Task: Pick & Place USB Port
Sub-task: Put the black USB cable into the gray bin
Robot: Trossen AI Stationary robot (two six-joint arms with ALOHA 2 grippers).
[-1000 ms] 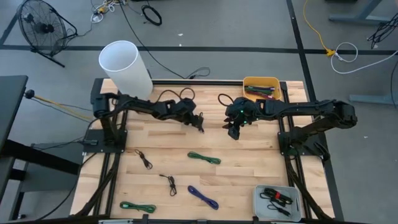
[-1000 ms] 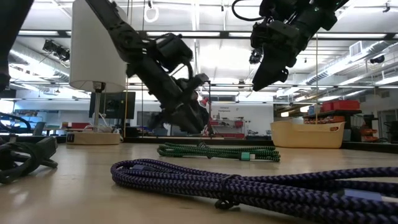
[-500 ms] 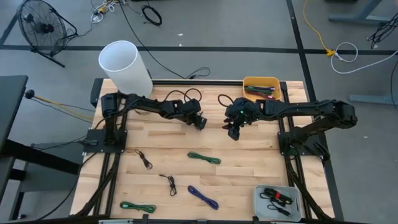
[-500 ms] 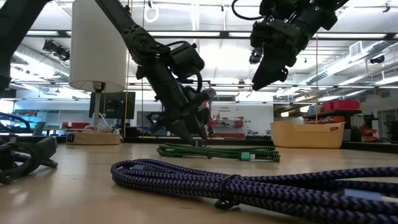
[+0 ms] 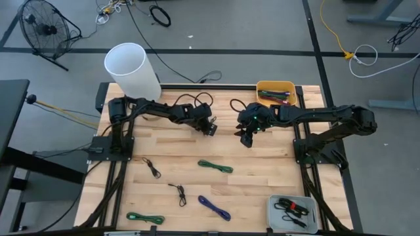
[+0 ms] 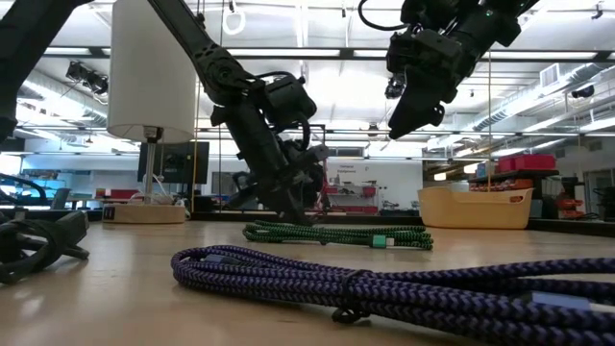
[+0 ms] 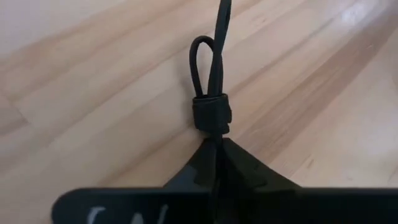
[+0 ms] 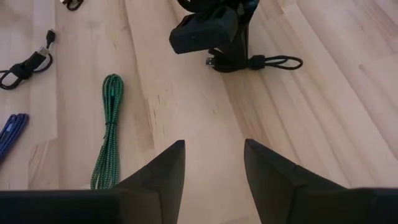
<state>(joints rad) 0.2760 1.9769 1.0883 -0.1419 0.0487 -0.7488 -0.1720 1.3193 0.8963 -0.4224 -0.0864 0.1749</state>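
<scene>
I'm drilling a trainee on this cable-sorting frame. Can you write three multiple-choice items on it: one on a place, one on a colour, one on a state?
1. Where is the yellow bin?
A. at the table's far edge, on the right arm's side
B. beside the white cylinder
C. at the table's near edge

2. What colour is the braided cable nearest the low camera?
A. red
B. purple
C. white

3. How is the left hand?
A. wide open above the table
B. out of sight
C. shut on the black cable

Answers:
A, the overhead view shows it there.
B, its braid is purple.
C, the wrist view shows the cable pinched.
</scene>
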